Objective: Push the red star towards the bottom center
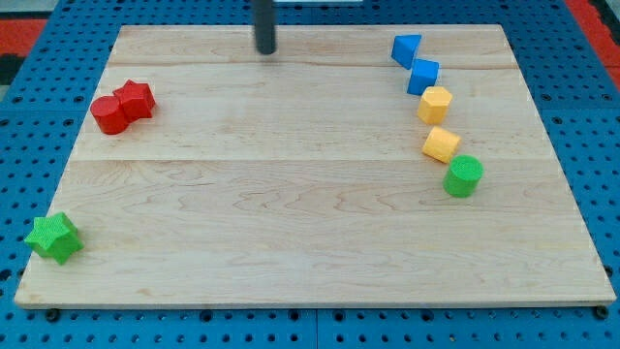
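The red star [136,98] lies at the board's upper left, touching a red round block [109,115] just to its lower left. My tip [265,49] is near the top edge of the board, above centre-left, well to the right of the red star and apart from every block.
A green star [53,237] sits at the bottom left corner. Down the right side run two blue blocks [407,48] [423,76], two yellow blocks [435,104] [442,145] and a green round block [464,176]. The wooden board [291,281] lies on a blue pegboard.
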Robot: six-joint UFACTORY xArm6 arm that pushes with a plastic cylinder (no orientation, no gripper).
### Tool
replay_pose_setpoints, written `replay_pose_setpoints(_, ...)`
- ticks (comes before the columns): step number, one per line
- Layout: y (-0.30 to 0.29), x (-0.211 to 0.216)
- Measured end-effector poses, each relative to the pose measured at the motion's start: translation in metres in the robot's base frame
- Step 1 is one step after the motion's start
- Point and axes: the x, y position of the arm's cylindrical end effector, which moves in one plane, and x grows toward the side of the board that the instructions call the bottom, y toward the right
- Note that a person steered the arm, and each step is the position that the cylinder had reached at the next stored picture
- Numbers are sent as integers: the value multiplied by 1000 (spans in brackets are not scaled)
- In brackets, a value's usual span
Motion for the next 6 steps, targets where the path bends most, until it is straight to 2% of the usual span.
replay_pose_setpoints(1, -70, 22)
replay_pose_setpoints(2, -165, 1)
replay_pose_setpoints(3, -179, 37)
replay_pose_setpoints(6, -95, 91)
